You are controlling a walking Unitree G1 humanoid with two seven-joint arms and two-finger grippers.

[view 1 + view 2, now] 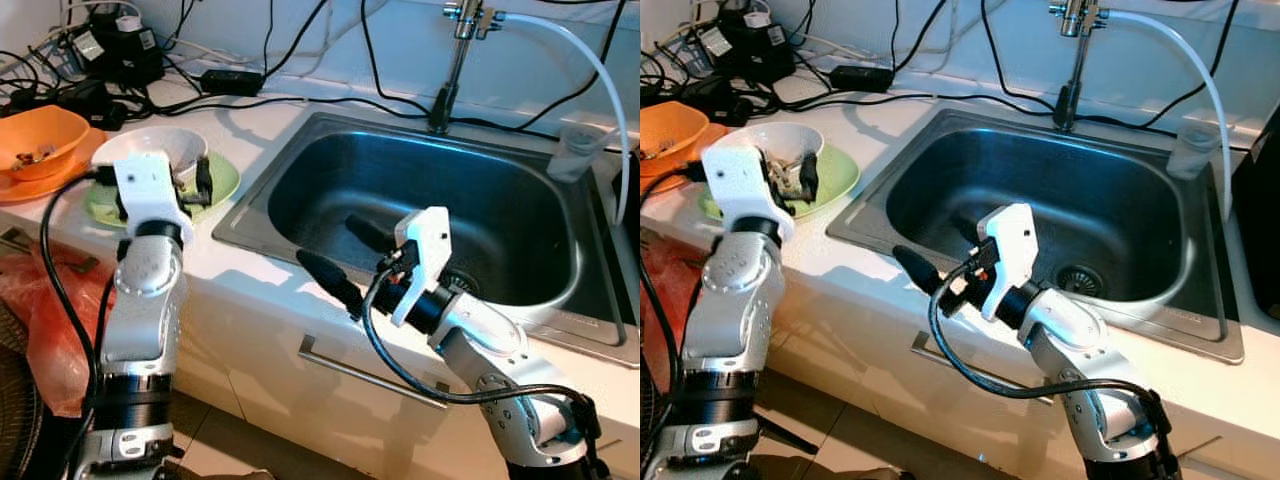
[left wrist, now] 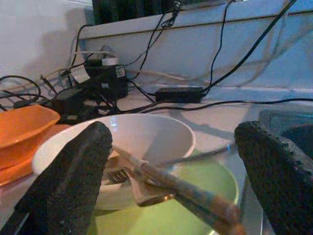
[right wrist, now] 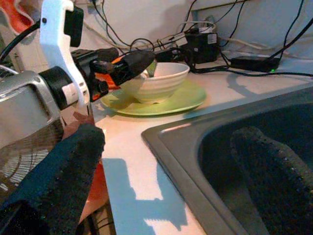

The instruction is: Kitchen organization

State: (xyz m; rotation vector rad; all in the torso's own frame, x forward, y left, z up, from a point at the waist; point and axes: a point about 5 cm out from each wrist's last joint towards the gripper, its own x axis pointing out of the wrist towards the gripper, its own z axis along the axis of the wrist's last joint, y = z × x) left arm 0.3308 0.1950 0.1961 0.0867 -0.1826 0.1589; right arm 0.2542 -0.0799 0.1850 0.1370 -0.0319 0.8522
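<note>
At the far left of the white tabletop sat an orange plastic bowl holding some scraps, resting on an orange plate. Behind it lay a tangle of black cables and power adapters against the wall. Just beside the orange dishes, a round white ceramic bowl stood on a pale green plate. In the left wrist view a metal fork and a brown wooden-handled utensil lay in the white bowl, the handle reaching out over the rim and above the green plate. The left hand hovered at the near edge of that bowl, its two black fingers spread wide on either side of the utensils and gripping nothing. Next came the stainless steel sink basin, set into the tabletop, with its round drain toward the right side. The right hand hung over the sink's front left corner, pointing toward the bowl, its black fingers apart and empty, one over the rim and one over the basin. Behind the sink rose a chrome tap with a white hose curving down to a clear plastic cup on the sink's right rear corner.
</note>
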